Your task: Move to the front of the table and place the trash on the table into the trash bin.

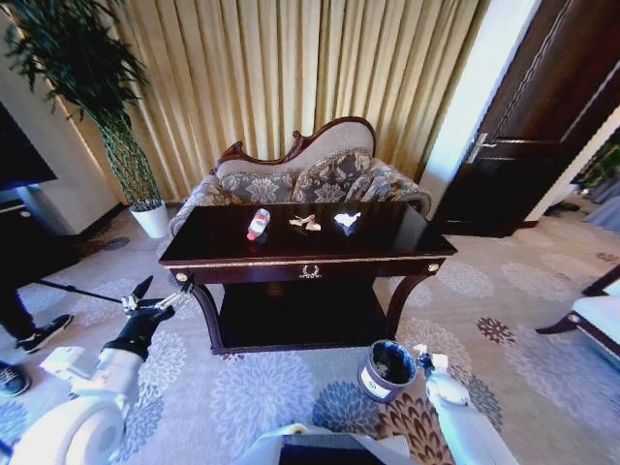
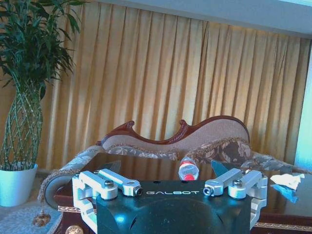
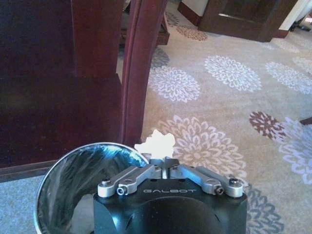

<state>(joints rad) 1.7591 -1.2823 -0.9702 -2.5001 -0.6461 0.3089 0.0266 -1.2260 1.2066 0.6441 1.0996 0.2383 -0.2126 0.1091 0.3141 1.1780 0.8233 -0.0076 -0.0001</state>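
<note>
The inside of the bin (image 1: 387, 369) is dark but a pale scrap can be made out in it; the far sofa (image 1: 310, 174) is partly hidden behind the worktop (image 1: 387, 242). Three pieces of trash are counted on the worktop: one bottle (image 1: 258, 224) at the left, one tan scrap (image 1: 306, 223) in the middle and one white paper wad (image 1: 347, 219) at the right. One more paper wad (image 3: 155, 144) is pinched in the closed right gripper (image 3: 165, 163), which is held at the bin's right rim, near the worktop's right leg. The left gripper (image 1: 155, 295) is held wide open and empty, off the worktop's near left corner, with the bottle seen beyond it, well apart.
</note>
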